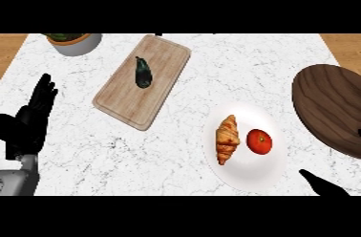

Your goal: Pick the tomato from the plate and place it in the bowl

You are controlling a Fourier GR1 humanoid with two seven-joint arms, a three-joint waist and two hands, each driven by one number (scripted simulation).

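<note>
White marble counter (176, 150) with grey veining fills the head view, strips of wood-toned surface at the far left and far right corners. Round red tomato (260, 141) sits on the right half of a white round plate (247, 176), at lower right of centre. Tomato untouched, no hand on it. Just beside it on the plate's left half lies a golden-brown croissant (227, 139), long axis running near to far, a small gap between the two.

Dark brown wooden bowl (331, 107) is to the right of the plate, cut off by the right edge; its rim lies close to the plate's upper right edge, contact unclear.

Right hand (321, 184), black, enters at the lower right corner, just beside the plate's lower right rim. Only a dark pointed part of it shows; cannot tell how its fingers are set. It holds nothing visible.

Left hand (32, 114), black on a grey forearm, rests at the left edge, well apart from the plate, fingers straight and pointing away, slightly spread, holding nothing.

Light wooden rectangular cutting board (134, 104) lies tilted up-left of the plate, apart from it. Dark small eggplant (143, 72) lies on the board's far half. Pale grey round pot (76, 44) with green and orange contents sits at the far left, cropped at the top.
</note>
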